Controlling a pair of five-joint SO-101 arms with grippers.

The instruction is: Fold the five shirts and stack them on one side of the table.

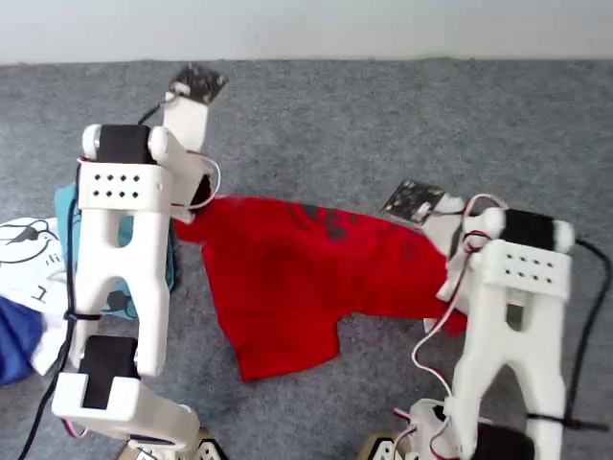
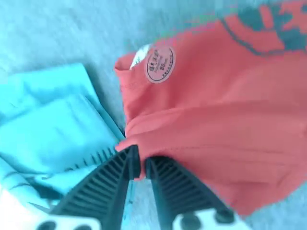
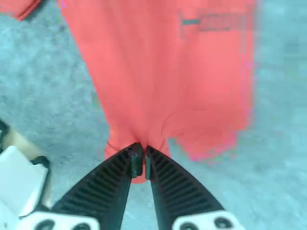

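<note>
Red shirt (image 1: 287, 278) pinched at both ends
It lies spread over the middle of the grey table (image 1: 383, 125). The left gripper (image 2: 140, 165) is pressed together on its left edge, near the round label (image 2: 160, 64), and the right gripper (image 3: 139, 163) clamps a fold at its right end. A teal shirt (image 1: 65, 206), a white shirt (image 1: 24, 259) and a blue shirt (image 1: 14, 335) lie bunched at the table's left side

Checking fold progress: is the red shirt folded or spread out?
Mostly spread: the red shirt lies open across the table, in a single broad layer; the left gripper and right gripper each pinch an edge.
</note>
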